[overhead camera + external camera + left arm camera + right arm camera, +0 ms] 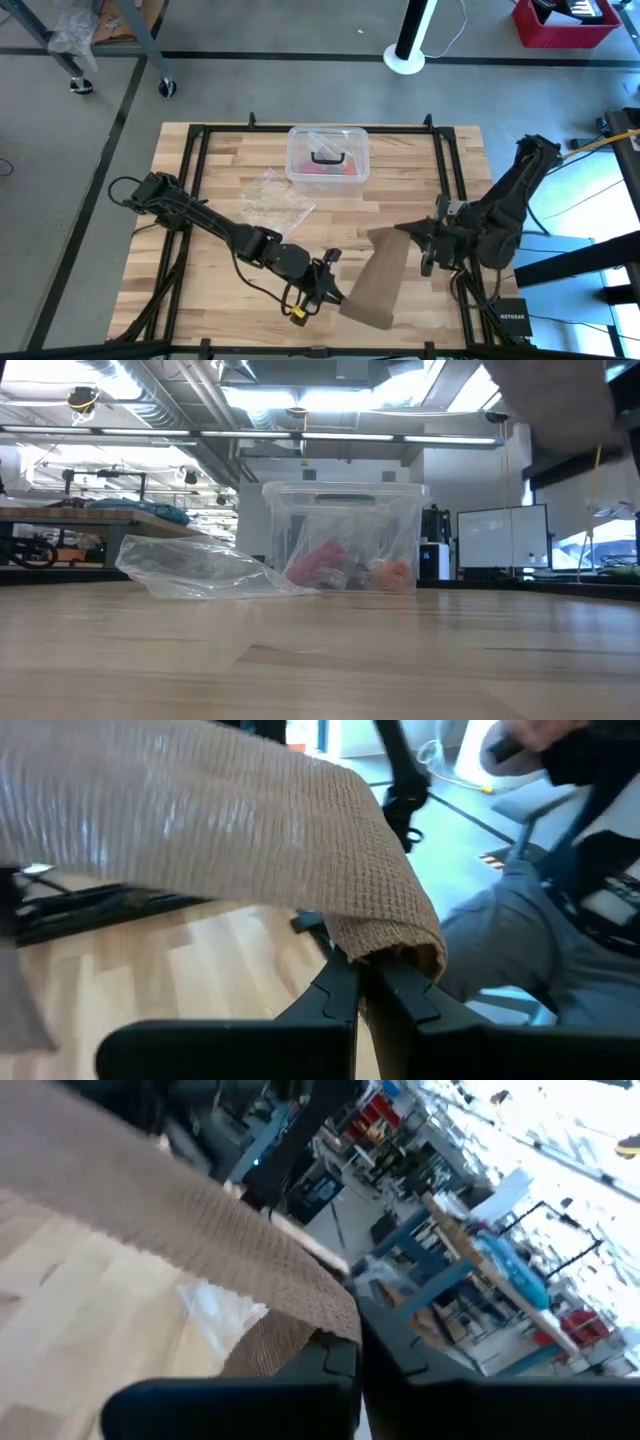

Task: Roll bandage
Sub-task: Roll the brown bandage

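1. Clear plastic box (328, 156) with a black handle stands at the far middle of the table; the low view shows red and orange items inside, kinds I cannot tell.
2. Just beside it lies a crumpled clear plastic bag (275, 200); I cannot tell whether anything is in it.
3. Pale wooden table (200, 180) edged by a black frame, on a grey floor marked with dark lines; a red crate (562, 24) sits far off.
4. Brown, ribbed bandage (381, 279) hangs as a broad strip over the near right of the table.
5. Left gripper (325, 285) pinches its near end, fingers closed tight on the fabric.
6. Right gripper (418, 232) clamps the far end, fingers closed too.
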